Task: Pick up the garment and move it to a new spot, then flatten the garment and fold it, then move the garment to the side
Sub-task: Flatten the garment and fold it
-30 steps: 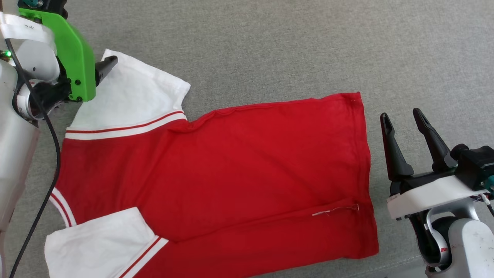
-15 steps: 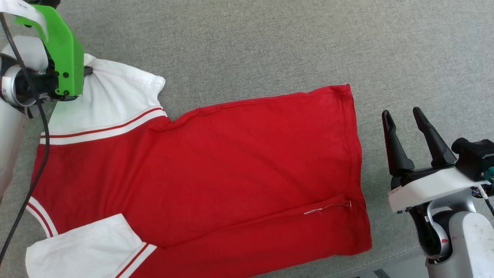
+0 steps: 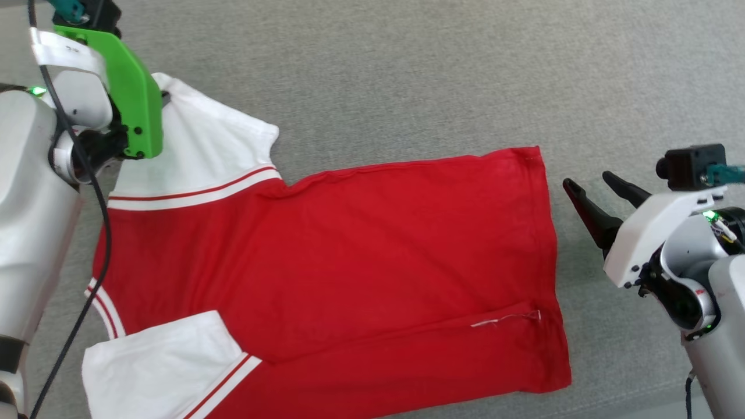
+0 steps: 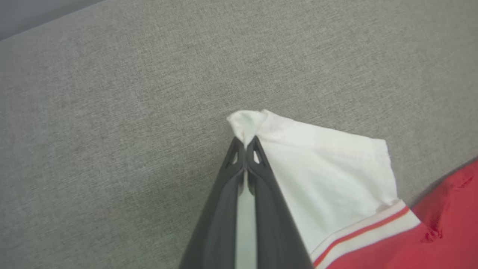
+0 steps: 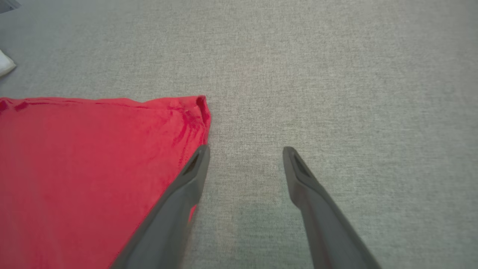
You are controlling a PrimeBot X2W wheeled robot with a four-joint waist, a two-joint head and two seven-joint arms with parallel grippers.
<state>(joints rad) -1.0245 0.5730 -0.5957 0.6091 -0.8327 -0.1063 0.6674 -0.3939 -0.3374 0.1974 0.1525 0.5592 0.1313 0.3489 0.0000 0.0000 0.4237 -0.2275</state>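
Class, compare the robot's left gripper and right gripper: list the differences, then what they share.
The left gripper is shut, pinching a white sleeve of the garment; the right gripper is open and holds nothing. The left gripper has a green bracket, the right gripper a white bracket. Both have two long dark fingers.

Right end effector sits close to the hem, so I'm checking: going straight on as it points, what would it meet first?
Probably the grey fabric surface; the open right end effector points past the corner of the red jersey-style garment, though one finger might brush it.
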